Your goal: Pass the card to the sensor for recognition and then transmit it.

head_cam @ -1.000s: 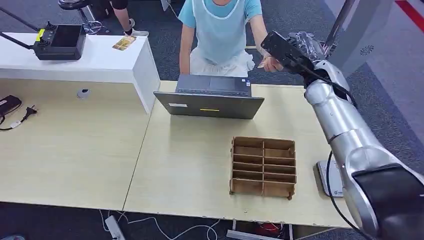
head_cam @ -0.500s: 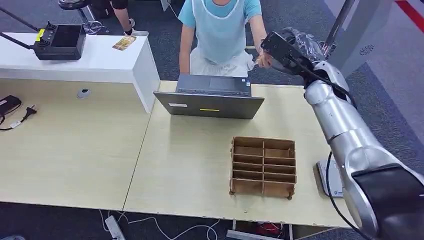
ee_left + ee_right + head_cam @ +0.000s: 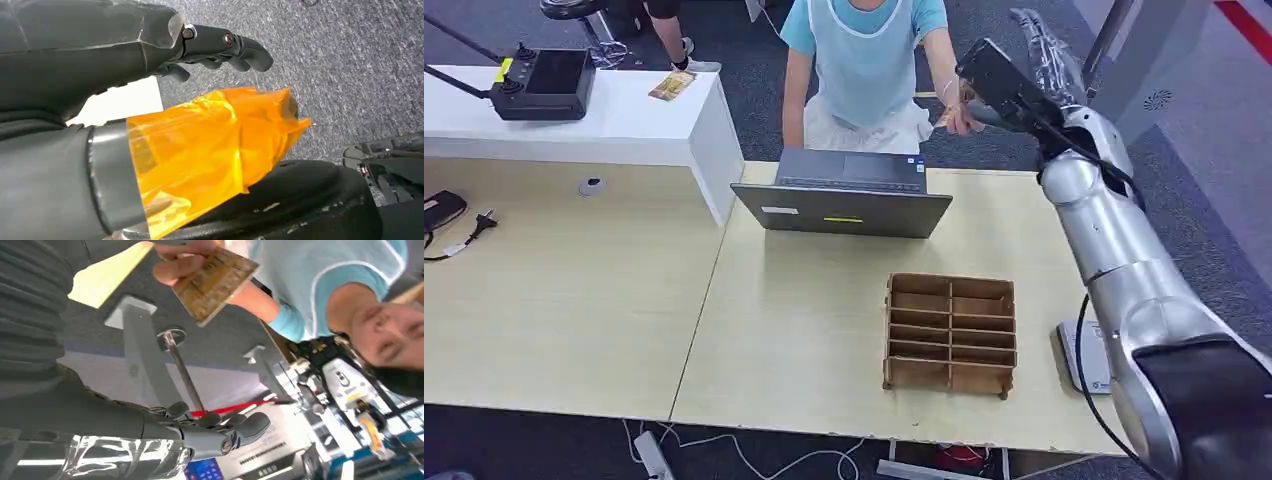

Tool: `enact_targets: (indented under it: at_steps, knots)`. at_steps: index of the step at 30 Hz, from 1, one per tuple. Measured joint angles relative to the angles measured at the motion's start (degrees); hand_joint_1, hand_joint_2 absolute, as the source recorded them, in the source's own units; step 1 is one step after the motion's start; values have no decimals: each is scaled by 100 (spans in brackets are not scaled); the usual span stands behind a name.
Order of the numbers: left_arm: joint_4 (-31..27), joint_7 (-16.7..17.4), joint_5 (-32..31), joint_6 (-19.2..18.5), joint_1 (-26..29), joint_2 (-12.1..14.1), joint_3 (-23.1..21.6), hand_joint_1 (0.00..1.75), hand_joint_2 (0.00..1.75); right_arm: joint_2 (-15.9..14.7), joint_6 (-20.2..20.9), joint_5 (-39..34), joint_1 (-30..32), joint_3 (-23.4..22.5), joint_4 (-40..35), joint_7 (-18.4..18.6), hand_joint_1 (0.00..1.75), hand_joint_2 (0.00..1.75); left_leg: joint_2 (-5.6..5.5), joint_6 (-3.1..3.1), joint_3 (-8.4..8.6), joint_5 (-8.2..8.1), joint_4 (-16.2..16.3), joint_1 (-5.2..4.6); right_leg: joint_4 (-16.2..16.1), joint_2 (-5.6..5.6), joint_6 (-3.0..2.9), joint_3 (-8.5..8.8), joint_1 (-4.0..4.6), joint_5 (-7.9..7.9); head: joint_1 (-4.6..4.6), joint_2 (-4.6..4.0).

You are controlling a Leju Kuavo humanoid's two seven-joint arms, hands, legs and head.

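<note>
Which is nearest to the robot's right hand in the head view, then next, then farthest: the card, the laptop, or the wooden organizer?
1. Card, in the person's hand beside the right hand.
2. Laptop, at the table's far edge.
3. Wooden organizer, near the table's front edge.

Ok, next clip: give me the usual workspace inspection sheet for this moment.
Surface: light wood table, bare in front.
Job's things: card held in a person's hand; pale sensor pad at the table's right edge.
Clutter: laptop, wooden divided tray, controller on the white counter.
Hands: right hand raised near the card, empty; left hand hangs, holds nothing.
Cables: plug and cord at far left.
Surroundings: grey carpet, person opposite.
</note>
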Motion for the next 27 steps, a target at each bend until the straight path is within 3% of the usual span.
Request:
enact_targets:
  at_steps: [8, 13, 18, 27]
  knots:
    - [-2, 0, 103, 28, 11, -2, 2, 0, 0, -234, -372, -472, 930, -282, -1622, -341, 0, 175, -1, 0, -1, -1, 0, -1, -1, 0, 0, 0, -1, 0, 7, 0]
    - [0, 17, 166, 74, 15, -2, 4, 0, 0, -321, -393, -1037, 1613, -481, -2700, -573, 0, 175, -1, 1, -1, -2, 0, 0, -1, -1, 0, 1, 0, -1, 7, 0]
    - [-2, 52, 201, 118, 25, -2, 13, 0, 0, -356, -40, -1915, 2269, -642, -3614, -715, 0, 175, -1, 1, -1, -3, -1, 0, -1, 0, 0, 0, 0, -1, 4, 0]
    - [0, 33, 308, 179, 30, -4, 94, 0, 0, -452, 1282, -4697, 3347, -837, -4434, -644, 0, 175, -1, 1, -1, -4, -1, 0, -3, -2, 0, 1, 0, -1, 4, 0]
